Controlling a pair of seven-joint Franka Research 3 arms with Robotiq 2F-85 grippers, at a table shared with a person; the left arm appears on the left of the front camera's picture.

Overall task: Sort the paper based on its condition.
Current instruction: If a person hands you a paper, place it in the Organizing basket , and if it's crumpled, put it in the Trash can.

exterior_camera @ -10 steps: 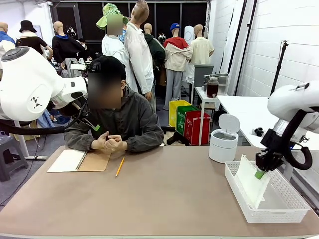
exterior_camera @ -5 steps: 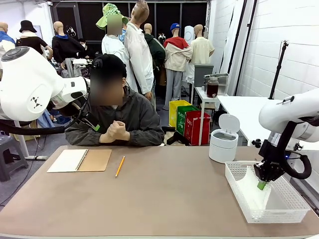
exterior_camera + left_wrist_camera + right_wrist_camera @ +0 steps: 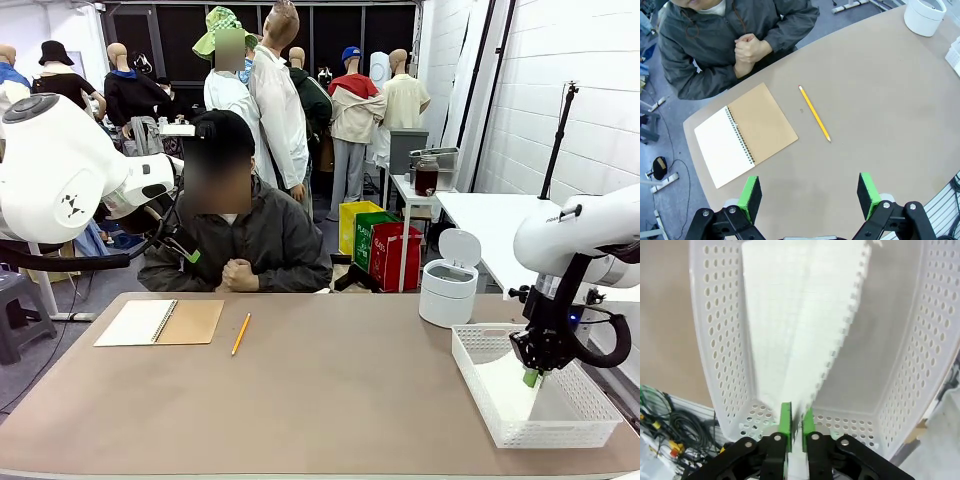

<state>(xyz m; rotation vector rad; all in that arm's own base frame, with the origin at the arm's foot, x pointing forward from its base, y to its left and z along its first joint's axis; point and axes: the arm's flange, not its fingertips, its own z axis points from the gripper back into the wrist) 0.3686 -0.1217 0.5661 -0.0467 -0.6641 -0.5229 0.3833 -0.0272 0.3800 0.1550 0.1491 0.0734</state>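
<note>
Right gripper sits low in the white basket at the right, jaws barely parted around the paper. Left gripper hangs wide open over the table.

Open tabletop beside basket

At the lower right of the frame the right gripper reaches down into the white perforated basket over the paper lying in it, while a notebook and pencil lie at centre left on the counter.
</note>
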